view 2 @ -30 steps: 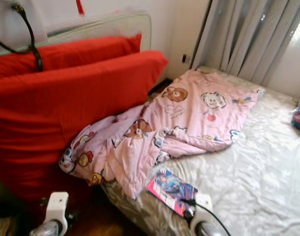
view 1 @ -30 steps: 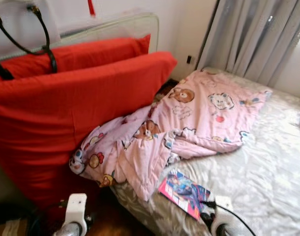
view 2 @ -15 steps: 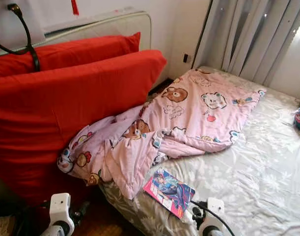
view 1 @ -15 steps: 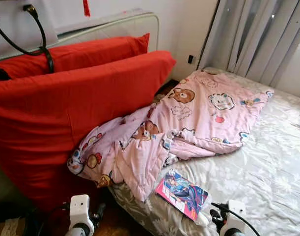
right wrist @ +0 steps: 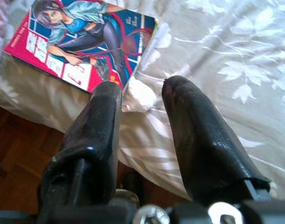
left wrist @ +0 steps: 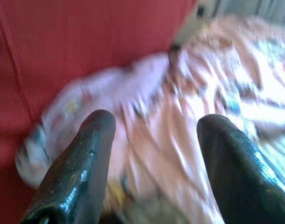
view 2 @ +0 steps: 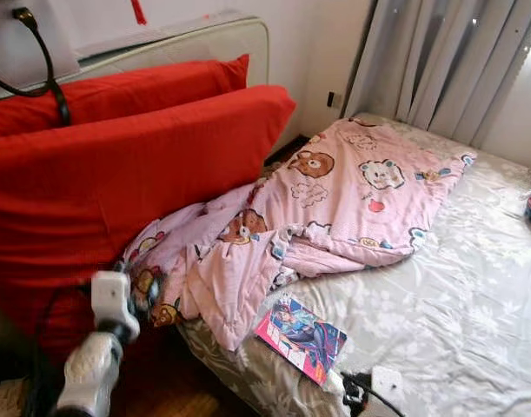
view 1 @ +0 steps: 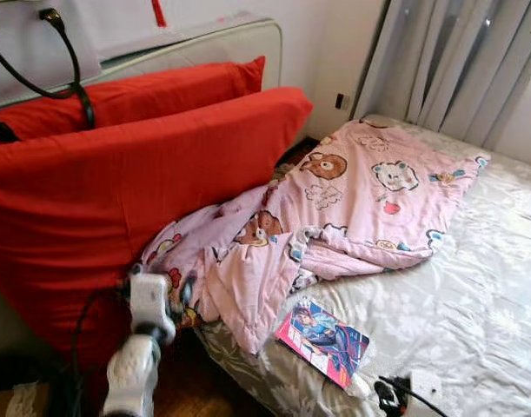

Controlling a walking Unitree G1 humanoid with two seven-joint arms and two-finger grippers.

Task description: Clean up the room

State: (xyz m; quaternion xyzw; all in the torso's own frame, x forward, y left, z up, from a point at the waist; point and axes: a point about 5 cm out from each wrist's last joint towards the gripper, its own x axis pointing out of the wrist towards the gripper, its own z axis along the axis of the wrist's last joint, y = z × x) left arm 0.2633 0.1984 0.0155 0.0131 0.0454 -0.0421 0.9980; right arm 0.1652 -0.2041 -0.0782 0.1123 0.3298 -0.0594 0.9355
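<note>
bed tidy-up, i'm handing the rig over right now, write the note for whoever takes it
Left end effector: open, holding nothing, raised at the hanging corner of the pink blanket, beside the red cushions.
Right end effector: open, holding nothing, low at the bed edge just short of the magazine.
Blanket lies crumpled across the bed, one corner drooping over the edge. Magazine lies flat near the edge, partly in a clear wrapper.
Done: nothing picked up or straightened yet.
Left: straighten the blanket, put away the magazine.

Pink cartoon blanket rumpled; magazine flat on bed.
</note>
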